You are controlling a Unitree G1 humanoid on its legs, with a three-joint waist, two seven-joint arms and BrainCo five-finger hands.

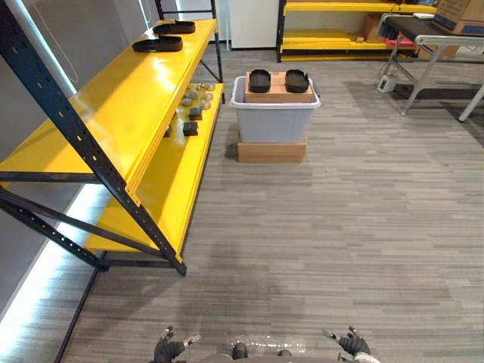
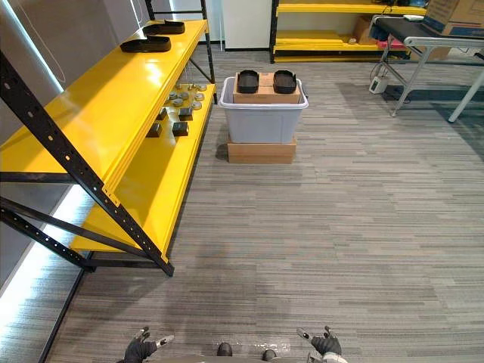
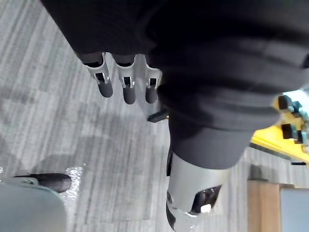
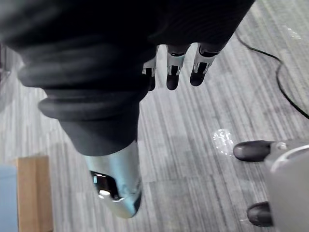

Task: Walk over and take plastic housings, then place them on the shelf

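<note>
Two black plastic housings (image 1: pixel 259 80) (image 1: pixel 296 80) lie side by side on a cardboard box in a grey bin (image 1: pixel 274 121) ahead on the floor. Two more black housings (image 1: pixel 158 44) (image 1: pixel 175 27) rest at the far end of the yellow shelf (image 1: pixel 113 106) on my left. My left hand (image 1: pixel 168 349) and right hand (image 1: pixel 352 345) hang low at the bottom edge, far from the bin, fingers relaxed and holding nothing. In the wrist views the left hand's fingers (image 3: pixel 126 84) and the right hand's fingers (image 4: pixel 173 72) hang straight over the floor.
The bin stands on a flat cardboard box (image 1: pixel 271 150). Small dark and metal parts (image 1: pixel 190 113) lie on the shelf's lower yellow level. A second yellow rack (image 1: pixel 340 34) and a table (image 1: pixel 431 38) with a cardboard box (image 1: pixel 460 13) stand at the back right.
</note>
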